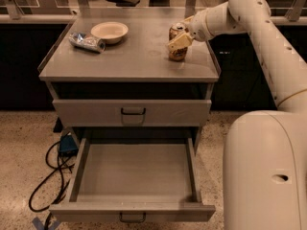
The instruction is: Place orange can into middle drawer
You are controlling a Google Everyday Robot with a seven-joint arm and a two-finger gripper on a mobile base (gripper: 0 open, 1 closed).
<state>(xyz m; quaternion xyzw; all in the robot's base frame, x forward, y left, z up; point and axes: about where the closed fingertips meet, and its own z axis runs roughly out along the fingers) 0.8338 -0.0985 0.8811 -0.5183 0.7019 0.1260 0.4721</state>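
Note:
The orange can (pixel 178 52) stands upright on the grey cabinet top (pixel 129 56), near its right edge. My gripper (pixel 178 36) reaches in from the right and is closing around the can's upper half, with one pale finger (pixel 177 41) lying across its front. The can's base rests on the cabinet top. The middle drawer (pixel 135 170) is pulled wide open below, its flat grey floor bare, with a dark loop handle (pixel 132 218) on its front.
A cream bowl (pixel 109 31) and a shiny silver-and-blue tube-shaped item (pixel 87 41) lie at the top's back left. The upper drawer (pixel 132 112) is closed. A blue box and black cables (pixel 57 164) lie on the floor at left. My white base (pixel 266 171) stands at right.

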